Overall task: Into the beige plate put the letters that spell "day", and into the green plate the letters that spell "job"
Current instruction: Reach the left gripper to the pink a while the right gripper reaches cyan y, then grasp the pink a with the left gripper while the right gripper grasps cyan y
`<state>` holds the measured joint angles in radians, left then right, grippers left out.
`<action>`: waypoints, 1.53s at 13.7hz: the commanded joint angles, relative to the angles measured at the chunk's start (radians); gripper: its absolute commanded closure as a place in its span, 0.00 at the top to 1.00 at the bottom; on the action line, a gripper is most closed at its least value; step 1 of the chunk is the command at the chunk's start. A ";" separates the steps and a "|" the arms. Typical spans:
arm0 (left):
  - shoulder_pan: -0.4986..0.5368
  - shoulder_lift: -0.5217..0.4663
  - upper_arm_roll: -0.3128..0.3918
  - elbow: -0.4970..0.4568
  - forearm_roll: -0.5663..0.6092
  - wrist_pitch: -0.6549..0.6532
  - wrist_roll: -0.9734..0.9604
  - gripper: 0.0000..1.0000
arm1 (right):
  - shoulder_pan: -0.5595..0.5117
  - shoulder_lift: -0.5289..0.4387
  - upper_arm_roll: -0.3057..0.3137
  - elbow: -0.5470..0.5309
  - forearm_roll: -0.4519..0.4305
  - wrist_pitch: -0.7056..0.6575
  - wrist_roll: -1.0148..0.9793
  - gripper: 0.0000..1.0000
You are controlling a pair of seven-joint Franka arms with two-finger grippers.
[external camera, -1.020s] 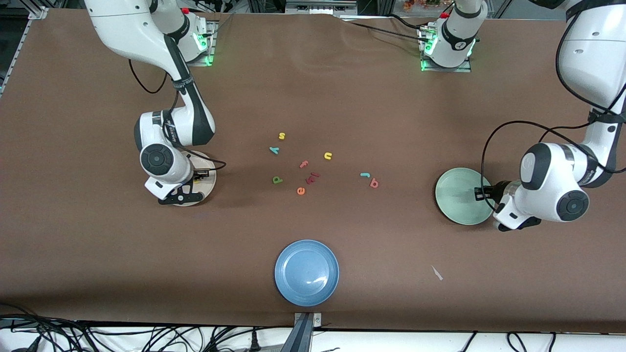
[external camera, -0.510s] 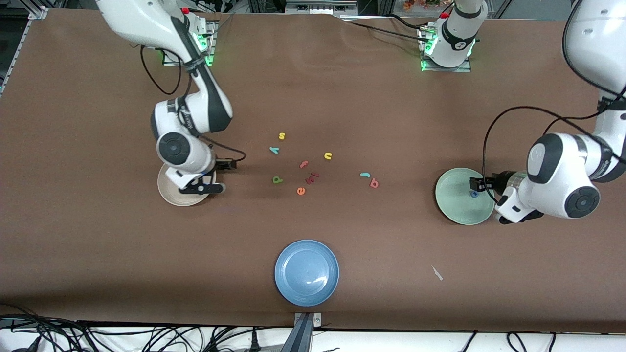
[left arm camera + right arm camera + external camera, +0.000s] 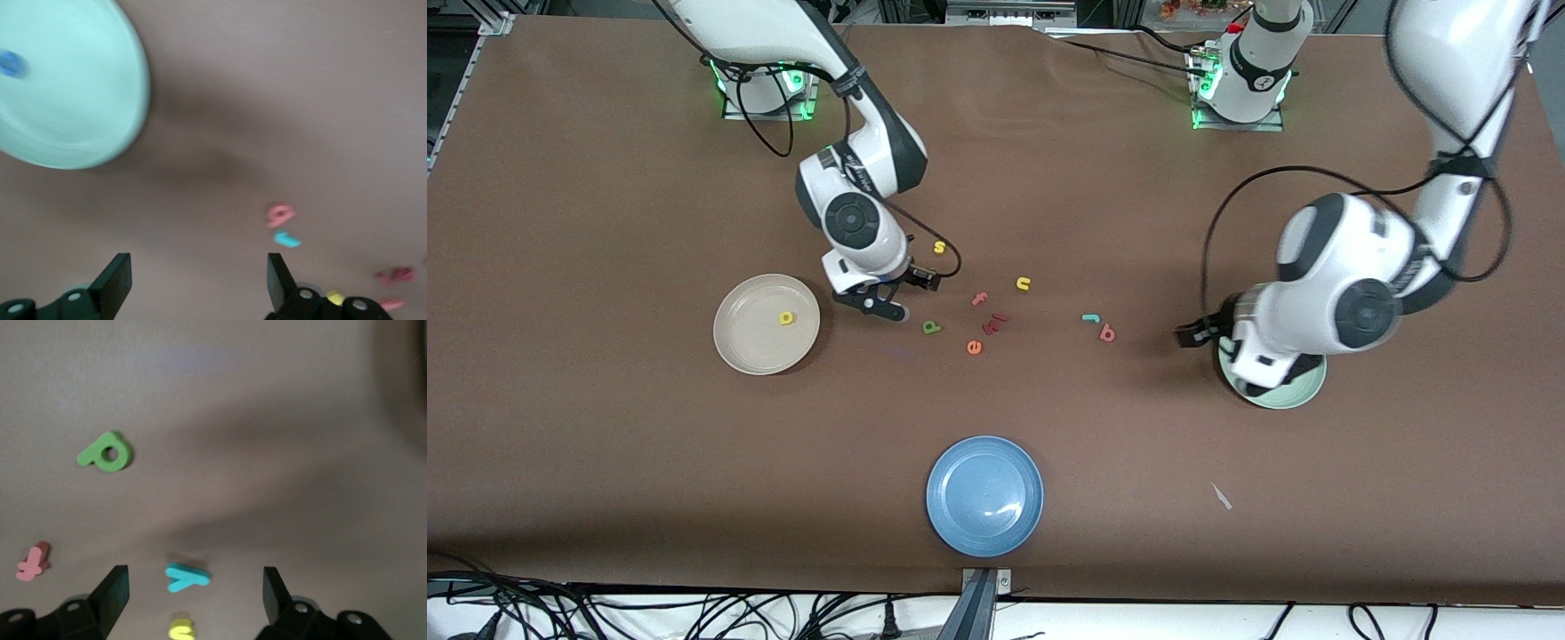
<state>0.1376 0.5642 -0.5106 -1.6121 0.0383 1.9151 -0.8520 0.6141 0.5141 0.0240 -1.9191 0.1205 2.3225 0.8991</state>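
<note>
— Brown cloth covers the whole bench (image 3: 605,178). What's in the plates?

— One yellow a (image 3: 786,317) lies in the beige plate (image 3: 738,342) toward the right arm's end. The green plate (image 3: 1294,391) at the left arm's end is mostly hidden under that arm in the front view; the left wrist view shows a blue o (image 3: 9,63) inside it. A blue plate (image 3: 984,495) nearest the front camera holds nothing.

— And the loose letters?

— Mid-bench: olive-green d (image 3: 931,328), teal y (image 3: 187,577), teal j (image 3: 1090,316) just beside the salmon-red b (image 3: 1107,333).

— The tools?

— The right tool (image 3: 193,597) hangs spread wide and holding nothing, over the teal y and the bench near the olive-green d. The left tool (image 3: 198,280) is likewise wide and bare, over the bench between the green plate and the j and b.
</note>
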 commanded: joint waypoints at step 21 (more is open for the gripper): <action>-0.171 0.255 0.027 -0.015 0.121 0.251 -0.248 0.47 | 0.046 -0.091 -0.097 -0.054 0.008 -0.064 -0.087 0.19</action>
<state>-0.0286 0.8252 -0.4857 -1.6235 0.1255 2.1709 -1.0772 0.6599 0.4916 -0.0153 -1.9857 0.1200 2.3745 0.9289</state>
